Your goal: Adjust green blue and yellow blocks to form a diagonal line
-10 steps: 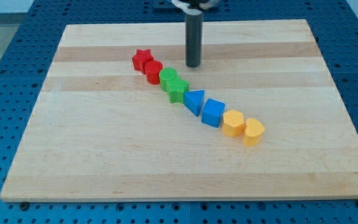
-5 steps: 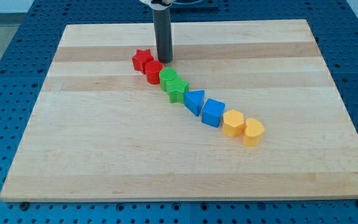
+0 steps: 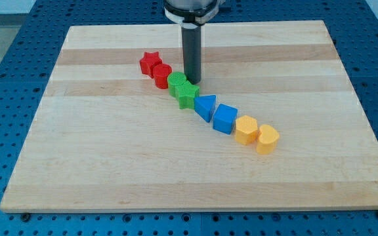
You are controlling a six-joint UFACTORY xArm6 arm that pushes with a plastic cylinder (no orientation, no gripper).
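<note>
Several blocks lie in a diagonal row from upper left to lower right on the wooden board (image 3: 110,164): a red star (image 3: 149,62), a red cylinder (image 3: 162,75), a green cylinder (image 3: 176,82), a green star (image 3: 188,94), a blue triangle (image 3: 205,107), a blue cube (image 3: 225,118), a yellow hexagon (image 3: 245,130) and a yellow heart (image 3: 268,139). My tip (image 3: 192,80) stands just to the right of the green cylinder and right above the green star, close to both.
The board rests on a blue perforated table (image 3: 5,65). The arm's dark head (image 3: 192,8) shows at the view's top edge.
My tip went left from above the green blocks to beside the red cylinder, then came back right and down to the green star. The blocks have not visibly moved.
</note>
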